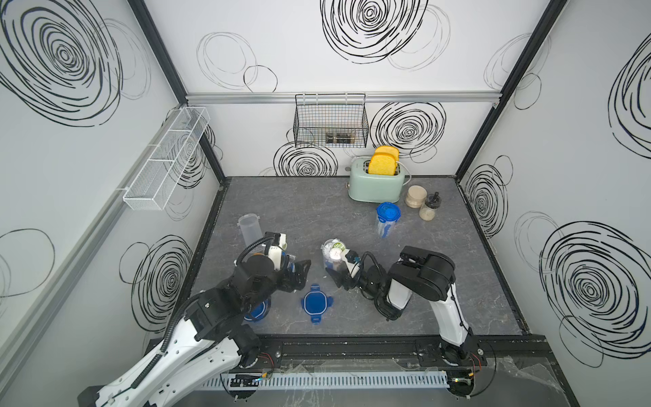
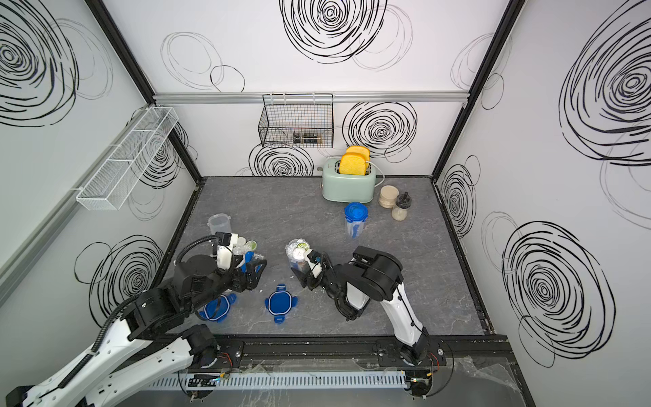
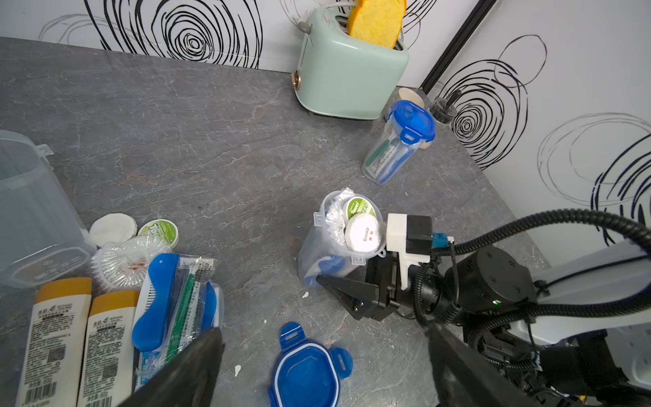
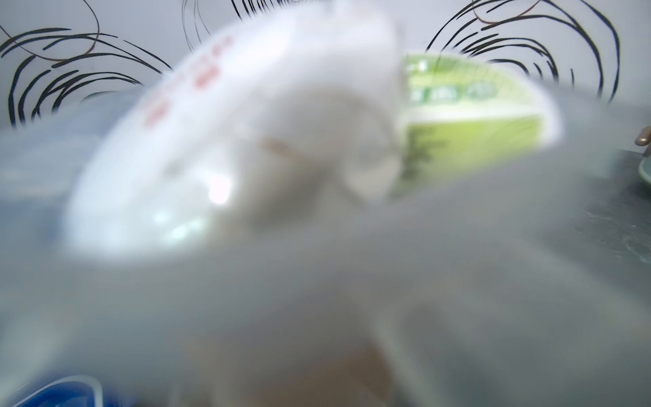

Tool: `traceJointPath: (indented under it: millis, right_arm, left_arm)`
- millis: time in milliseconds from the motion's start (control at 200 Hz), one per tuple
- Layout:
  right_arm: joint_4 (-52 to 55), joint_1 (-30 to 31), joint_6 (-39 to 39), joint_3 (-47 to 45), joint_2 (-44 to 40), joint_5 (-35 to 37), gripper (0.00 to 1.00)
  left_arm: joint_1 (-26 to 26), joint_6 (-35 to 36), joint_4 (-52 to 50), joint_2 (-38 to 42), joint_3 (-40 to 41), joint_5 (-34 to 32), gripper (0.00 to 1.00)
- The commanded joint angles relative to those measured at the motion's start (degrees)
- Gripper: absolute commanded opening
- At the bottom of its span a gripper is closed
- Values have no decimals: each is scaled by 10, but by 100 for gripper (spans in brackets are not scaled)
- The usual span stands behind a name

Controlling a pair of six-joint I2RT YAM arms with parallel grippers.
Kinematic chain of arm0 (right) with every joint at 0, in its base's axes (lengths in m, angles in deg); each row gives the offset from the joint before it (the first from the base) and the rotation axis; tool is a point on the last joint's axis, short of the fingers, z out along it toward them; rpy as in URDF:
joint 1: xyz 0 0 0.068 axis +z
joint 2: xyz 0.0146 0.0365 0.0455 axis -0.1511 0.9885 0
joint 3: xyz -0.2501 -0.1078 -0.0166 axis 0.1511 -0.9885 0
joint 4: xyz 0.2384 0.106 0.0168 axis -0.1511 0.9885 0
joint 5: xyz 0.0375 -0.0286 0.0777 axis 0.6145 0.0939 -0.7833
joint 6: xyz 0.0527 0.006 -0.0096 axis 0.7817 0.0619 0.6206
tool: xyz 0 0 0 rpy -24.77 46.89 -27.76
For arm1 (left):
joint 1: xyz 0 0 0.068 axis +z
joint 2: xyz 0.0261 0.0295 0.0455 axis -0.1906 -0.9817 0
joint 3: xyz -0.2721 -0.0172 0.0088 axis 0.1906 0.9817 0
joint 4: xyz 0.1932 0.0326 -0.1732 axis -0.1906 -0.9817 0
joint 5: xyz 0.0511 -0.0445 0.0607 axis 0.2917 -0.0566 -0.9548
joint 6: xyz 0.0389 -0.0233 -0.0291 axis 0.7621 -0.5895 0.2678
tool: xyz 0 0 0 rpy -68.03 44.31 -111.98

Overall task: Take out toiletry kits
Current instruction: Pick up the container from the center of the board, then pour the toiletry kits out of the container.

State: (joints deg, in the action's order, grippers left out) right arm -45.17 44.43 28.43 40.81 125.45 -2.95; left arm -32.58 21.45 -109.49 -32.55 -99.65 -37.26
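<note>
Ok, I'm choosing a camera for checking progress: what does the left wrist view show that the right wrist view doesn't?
Only left wrist: two cream bottles lying out, the lidded container. Only right wrist: nothing extra, just a blurred close-up. Both: the loose blue lid, the soap round and green tin in the open container's mouth.

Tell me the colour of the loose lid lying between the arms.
The lid is blue, white-ringed; best in the left wrist view.

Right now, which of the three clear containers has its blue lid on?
The lidded container beside the toaster. The empty container farthest left and the full container in the middle are both open.
</note>
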Motion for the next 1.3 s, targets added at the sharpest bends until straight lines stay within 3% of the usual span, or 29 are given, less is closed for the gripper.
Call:
traceJointPath:
  millis: [0, 195, 265, 395, 455, 650, 1066, 1296]
  right_arm:
    - [-130, -7, 1, -7, -21, -37, 72]
    - [-61, -21, 31, -52, -131, -102, 56]
    - [44, -26, 46, -52, -196, -119, 53]
    - [389, -27, 75, 7, -324, -141, 48]
    - [498, -31, 90, 34, -361, -169, 47]
    - [698, -50, 161, 83, -408, -295, 46]
    - [829, -54, 294, 149, -374, -463, 47]
    - [784, -72, 390, 147, -327, -550, 47]
  left_arm:
    - [5, 8, 18, -2, 3, 0, 95]
    - [7, 8, 20, 3, 4, 2, 95]
    - [8, 8, 21, 3, 5, 4, 95]
    - [11, 10, 22, 1, 5, 10, 95]
    - [13, 11, 22, 1, 5, 11, 95]
    - [15, 11, 25, 7, 6, 14, 95]
    - [15, 8, 24, 12, 7, 11, 95]
    - [14, 6, 26, 13, 9, 12, 95]
